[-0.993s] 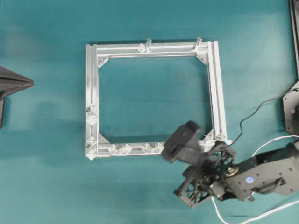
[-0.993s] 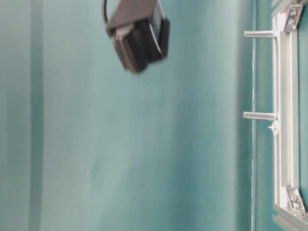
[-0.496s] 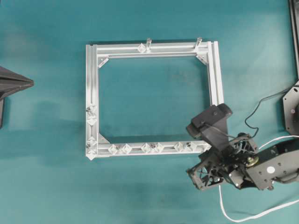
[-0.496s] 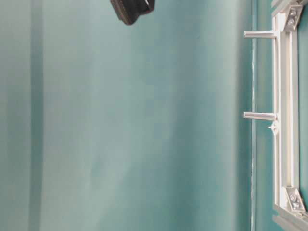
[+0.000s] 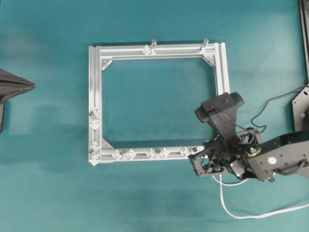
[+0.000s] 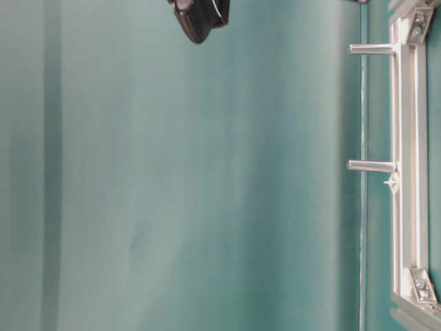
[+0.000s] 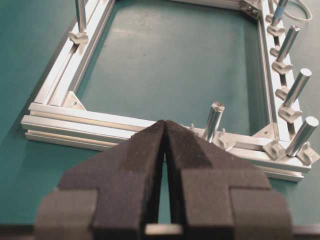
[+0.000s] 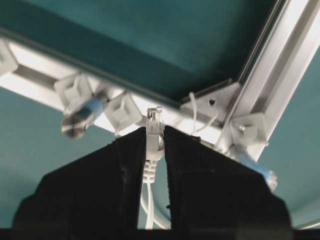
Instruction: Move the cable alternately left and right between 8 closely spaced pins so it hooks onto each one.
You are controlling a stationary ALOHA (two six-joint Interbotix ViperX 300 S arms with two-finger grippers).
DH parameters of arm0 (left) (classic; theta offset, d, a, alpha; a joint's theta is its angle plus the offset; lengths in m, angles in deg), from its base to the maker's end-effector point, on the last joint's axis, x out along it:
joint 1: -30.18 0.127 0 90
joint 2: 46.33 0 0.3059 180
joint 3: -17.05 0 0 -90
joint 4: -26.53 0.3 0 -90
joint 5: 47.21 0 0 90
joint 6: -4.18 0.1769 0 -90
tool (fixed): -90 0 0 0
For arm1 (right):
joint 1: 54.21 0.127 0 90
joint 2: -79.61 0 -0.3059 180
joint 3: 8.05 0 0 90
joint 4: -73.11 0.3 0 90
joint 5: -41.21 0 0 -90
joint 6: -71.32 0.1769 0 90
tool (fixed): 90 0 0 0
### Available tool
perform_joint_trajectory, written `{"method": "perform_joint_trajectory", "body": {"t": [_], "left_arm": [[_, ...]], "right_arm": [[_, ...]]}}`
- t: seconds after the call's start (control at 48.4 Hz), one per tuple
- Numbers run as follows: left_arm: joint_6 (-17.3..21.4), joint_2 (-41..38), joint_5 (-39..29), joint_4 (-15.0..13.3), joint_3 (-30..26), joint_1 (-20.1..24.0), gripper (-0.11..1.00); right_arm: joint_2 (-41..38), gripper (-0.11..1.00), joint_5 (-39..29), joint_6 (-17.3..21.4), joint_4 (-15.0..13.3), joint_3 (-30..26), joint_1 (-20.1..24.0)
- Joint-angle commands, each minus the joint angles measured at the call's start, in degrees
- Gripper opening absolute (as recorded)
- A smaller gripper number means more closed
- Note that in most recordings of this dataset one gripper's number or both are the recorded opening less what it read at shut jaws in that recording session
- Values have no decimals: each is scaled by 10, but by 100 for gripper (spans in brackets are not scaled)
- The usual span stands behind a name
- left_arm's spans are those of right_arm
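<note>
**At the frame's near-right corner, the plug sits clamped in the right pincer**

At the lower right corner of the aluminium frame (image 5: 157,101), the right pincer (image 8: 154,145) holds the cable (image 5: 241,212) by its plug end. In the right wrist view the pale plug (image 8: 154,131) stands between the two black pads (image 8: 127,165), its tip poking out just past them toward the rail, and the white cord runs back down through the gap between the pads. The pads are closed onto the plug body, only narrowly apart. Just beyond the plug tip lie the pins (image 8: 122,112) on the rail, one to its left and another further right by the corner bracket; whether the plug touches any of them I cannot tell.

From overhead, the loose cord trails from under the right arm across the teal tabletop (image 5: 48,193) in a curve toward the right edge.

The left pincer (image 7: 165,135) hangs well to the left of the frame, its pads meeting at the tips with nothing between them.
</note>
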Motion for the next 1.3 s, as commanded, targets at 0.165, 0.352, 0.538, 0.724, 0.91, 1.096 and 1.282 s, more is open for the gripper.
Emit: {"method": "perform_joint_trajectory", "body": {"t": [0.165, 0.352, 0.538, 0.724, 0.91, 1.096, 1.282], "left_arm": [[-4, -7, 3, 2, -10, 2, 0], [-4, -7, 3, 2, -10, 2, 0], [-5, -7, 3, 2, -10, 2, 0], [-5, -7, 3, 2, -10, 2, 0], [-5, -7, 3, 2, -10, 2, 0], [-5, -7, 3, 1, -11, 2, 0], [-5, -7, 3, 2, -11, 2, 0]], "right_arm": [[16, 14, 1, 2, -3, -4, -2], [16, 14, 1, 2, -3, -4, -2], [16, 14, 1, 3, -2, -4, -2], [16, 14, 1, 3, -1, -4, -2], [16, 14, 1, 17, -1, -4, -3], [16, 14, 3, 27, -1, -1, -3], [16, 14, 3, 27, -3, -1, -5]]}}
